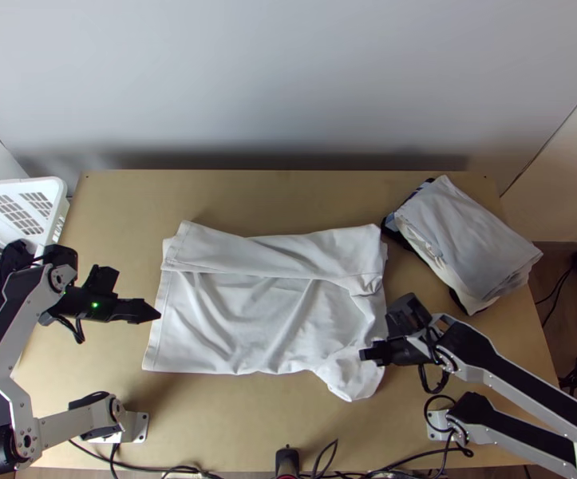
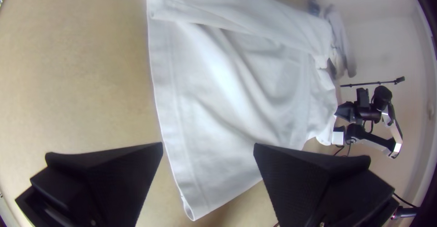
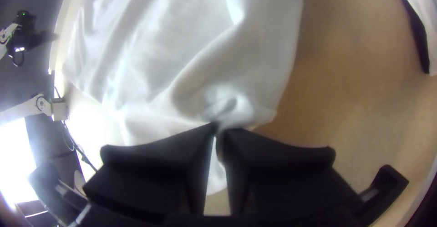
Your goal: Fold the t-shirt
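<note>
Top view: white T-shirt (image 1: 232,319), far part folded over, near stacked folded clothes (image 1: 468,239); wrist views: left hand (image 1: 148,311) wide apart, right hand (image 1: 372,352) pinching bunched shirt cloth

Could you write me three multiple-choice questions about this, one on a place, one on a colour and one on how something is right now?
1. Where on the table is the cloth pile?
A near left
B far right
C centre

2. What colour is the t-shirt?
A red
B green
C white

3. How are the left arm's fingers?
A spread apart
B pressed together
C clamped on cloth

1 B: the top view shows it there, beyond the t-shirt's right side.
2 C: its fabric looks white from above.
3 A: the left wrist view shows a wide gap between them.
</note>
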